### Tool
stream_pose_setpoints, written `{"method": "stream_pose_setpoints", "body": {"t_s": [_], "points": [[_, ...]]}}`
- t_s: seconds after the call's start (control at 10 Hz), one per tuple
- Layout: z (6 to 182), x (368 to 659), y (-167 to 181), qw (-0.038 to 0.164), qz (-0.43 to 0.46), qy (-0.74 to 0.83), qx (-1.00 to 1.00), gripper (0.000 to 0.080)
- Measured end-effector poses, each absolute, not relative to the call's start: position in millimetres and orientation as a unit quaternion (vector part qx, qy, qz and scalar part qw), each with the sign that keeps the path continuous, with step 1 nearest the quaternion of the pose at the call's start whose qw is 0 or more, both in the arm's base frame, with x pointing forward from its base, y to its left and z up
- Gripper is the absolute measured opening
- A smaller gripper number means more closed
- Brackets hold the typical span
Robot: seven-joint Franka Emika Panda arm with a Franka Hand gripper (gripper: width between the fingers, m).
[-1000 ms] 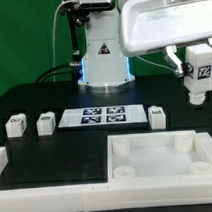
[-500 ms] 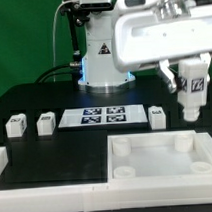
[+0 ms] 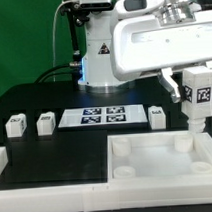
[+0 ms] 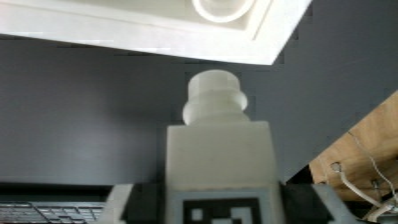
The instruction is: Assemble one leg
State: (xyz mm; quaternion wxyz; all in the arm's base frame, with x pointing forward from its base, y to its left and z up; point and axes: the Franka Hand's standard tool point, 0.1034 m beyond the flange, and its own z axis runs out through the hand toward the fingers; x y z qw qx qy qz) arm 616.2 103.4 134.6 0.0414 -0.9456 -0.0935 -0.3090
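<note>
My gripper (image 3: 198,87) is shut on a leg (image 3: 198,102), a small white block with a black-and-white tag, held upright at the exterior view's right. Its lower end hangs in the air near the right end of the large white tray-like part (image 3: 162,177). In the wrist view the leg (image 4: 219,150) fills the middle with its rounded peg pointing away, its tag between the fingers (image 4: 143,205). Three more legs (image 3: 14,125) (image 3: 45,122) (image 3: 155,114) stand on the black table.
The marker board (image 3: 104,117) lies between the loose legs. The robot base (image 3: 102,54) stands behind it. A white block (image 3: 0,161) sits at the exterior view's left edge. The tray's corner with a round socket (image 4: 222,10) shows in the wrist view.
The gripper has carried the leg downward and toward the exterior camera, from above the table to near the tray's right end.
</note>
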Motion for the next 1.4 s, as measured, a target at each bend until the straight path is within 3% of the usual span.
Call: {"method": "stream_pose_setpoints", "body": {"t_s": [0.2,0.4,0.8,1.4], "points": [[132.1,615,104,0.042,-0.307,-0.094,-0.946,0.0288],[100.9,608,107,0.045,-0.302,-0.095,-0.948,0.0288],[75.6,618,104,0.048,-0.294,-0.093,-0.950,0.0288],[75.0,619,115,0.051,-0.297,-0.101,-0.948,0.0288]]}}
